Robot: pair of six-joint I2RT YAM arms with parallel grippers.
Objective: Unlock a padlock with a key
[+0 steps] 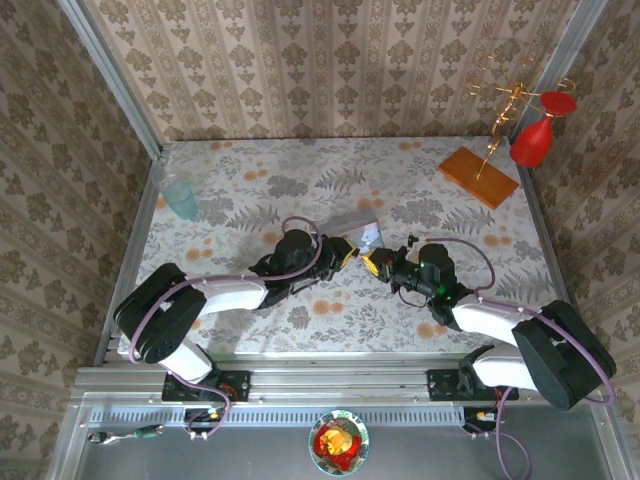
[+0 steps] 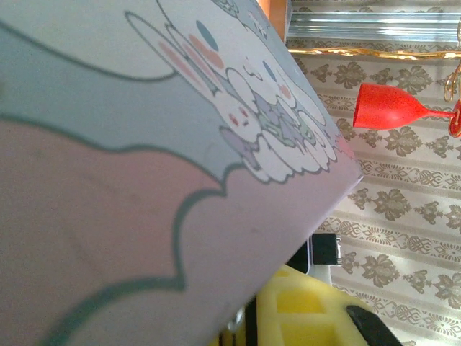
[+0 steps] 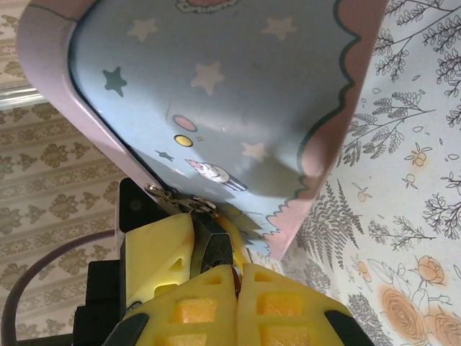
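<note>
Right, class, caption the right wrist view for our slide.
Shut right gripper beside the small dark padlock at the starry pastel tin's edge.

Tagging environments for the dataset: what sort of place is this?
Probably a staged robot test cell dressed like a home: wallpaper-covered panel walls, a floral tablecloth, and an aluminium mounting rail along the near edge.

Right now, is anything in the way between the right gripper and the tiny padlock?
Nothing visible does. The right gripper, shut, has its tips right at the dark padlock by the edge of the cartoon tin. The tin is beyond the padlock, not between them.
</note>
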